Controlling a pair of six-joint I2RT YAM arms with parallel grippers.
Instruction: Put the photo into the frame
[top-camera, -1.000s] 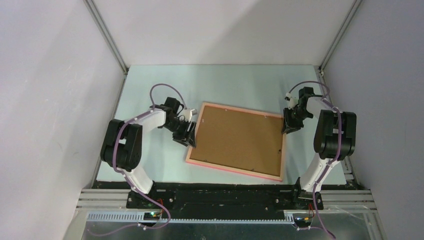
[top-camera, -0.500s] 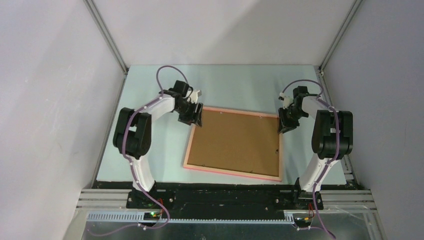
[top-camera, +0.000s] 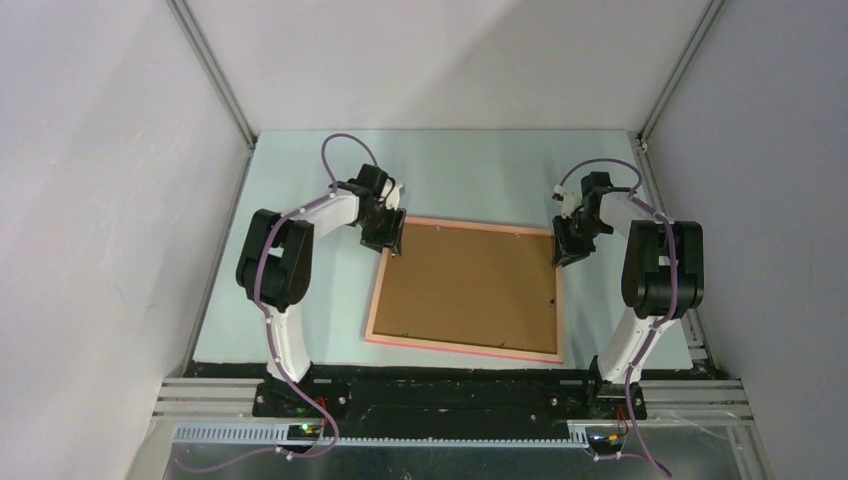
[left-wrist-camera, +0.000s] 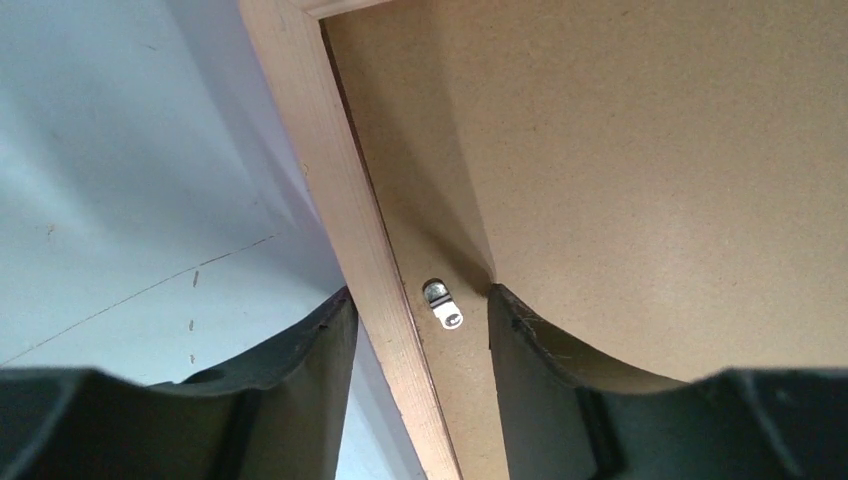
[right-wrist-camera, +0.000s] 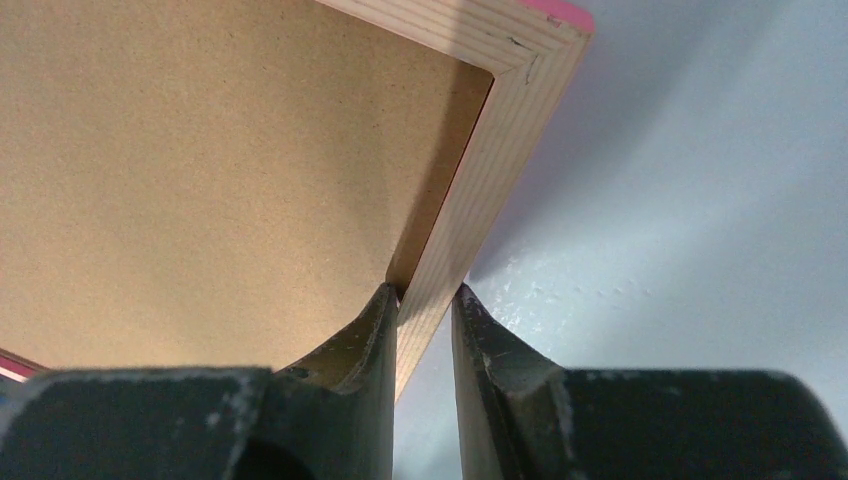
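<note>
The right hand (right-wrist-camera: 425, 292) was closed on the right rail of the frame (right-wrist-camera: 510, 120). One finger sat inside against the brown backing board (right-wrist-camera: 200, 150) and the other outside, just short of the far right corner. The left hand (left-wrist-camera: 418, 298) stood open across the left rail near the far left corner, with a small metal clip (left-wrist-camera: 443, 305) in the gap between its fingers.

The frame lay face down and flat on the table (top-camera: 470, 170), with the board seated inside it. The photo could not be seen; it was most likely under the board, though the pictures did not show this.

The step looked like fastening the board down with the clips. To do it well, the right hand needed to keep a firm pinch so the frame could not slide or turn on the smooth table. The left hand was better off working the clip with one fingertip than squeezing the rail. A low, sideways push suited the clip best, since a hard downward press could tip the frame or jam the board.
</note>
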